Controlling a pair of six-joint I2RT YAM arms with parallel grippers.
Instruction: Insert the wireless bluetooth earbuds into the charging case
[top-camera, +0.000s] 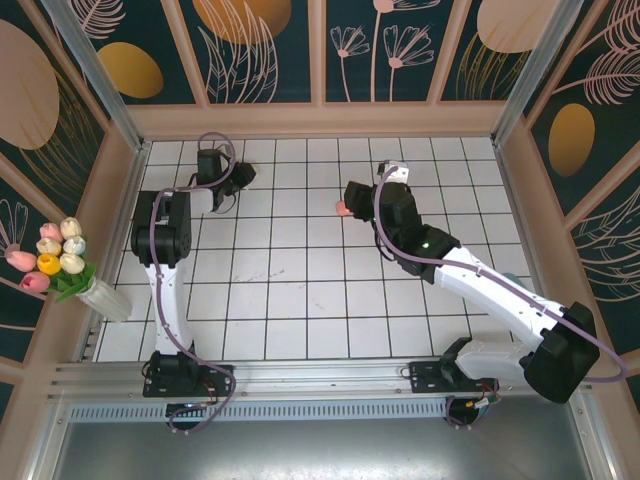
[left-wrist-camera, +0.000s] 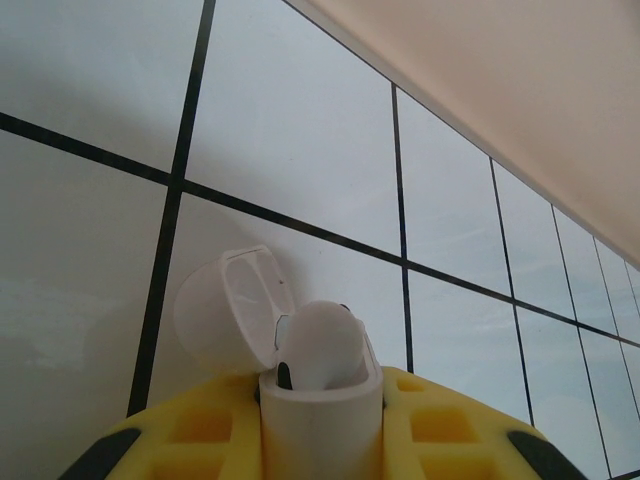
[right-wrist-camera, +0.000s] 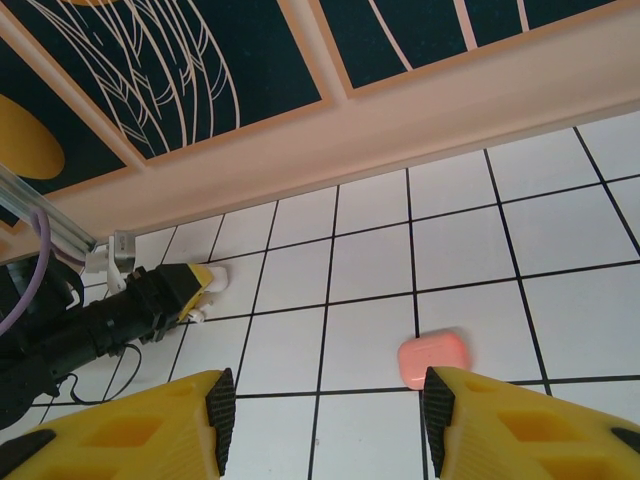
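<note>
left wrist: white earbud in case

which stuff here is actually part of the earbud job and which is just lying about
Part of the job:
white charging case, lid open, gripped in the left claw
white earbud sitting in that case
pink case, closed, lying just ahead of the open right claw

Just lying about:
vase of tulips, off to the left
</note>
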